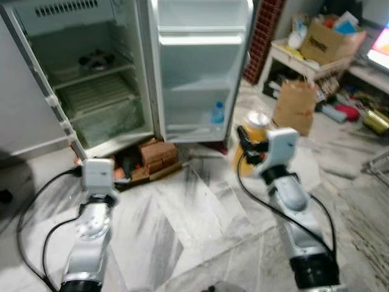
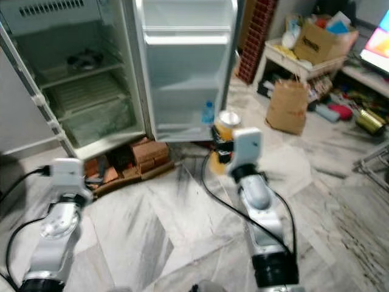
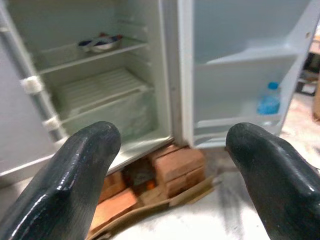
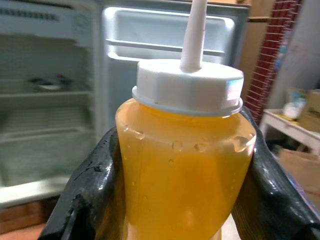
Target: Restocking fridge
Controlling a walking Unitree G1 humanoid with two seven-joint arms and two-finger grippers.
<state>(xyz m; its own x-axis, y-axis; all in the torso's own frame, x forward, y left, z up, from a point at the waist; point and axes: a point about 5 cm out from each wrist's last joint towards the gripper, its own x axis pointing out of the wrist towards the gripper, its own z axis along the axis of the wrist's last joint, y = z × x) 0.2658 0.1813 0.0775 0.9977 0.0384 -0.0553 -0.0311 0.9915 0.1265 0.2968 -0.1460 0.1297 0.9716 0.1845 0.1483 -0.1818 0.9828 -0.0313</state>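
Looking through the left eye view, I have the fridge (image 1: 91,79) standing open ahead, its door (image 1: 200,73) swung wide and a small blue water bottle (image 1: 217,112) sitting in the lowest door shelf. My right gripper (image 1: 246,146) is raised in front of the door's far edge, carrying the squeeze bottle of orange sauce (image 1: 254,131). The left gripper (image 1: 97,159) is low, just short of the bricks (image 1: 157,157) propping the fridge base.

From the right eye view the same layout holds: a dish (image 2: 84,59) sits on the upper shelf inside, and the shelves below look bare.

On the left wrist view, the two black fingers (image 3: 75,175) stand well apart with nothing between them, pointing at the fridge's lower corner.

On the right wrist view, the fingers are clamped on both sides of the sauce bottle, which stands upright with its white cap (image 4: 187,85) and nozzle topmost.

I judge this the carry-in step. Next I need to step closer, keep the bottle upright, and reach for a door shelf or the main shelf.
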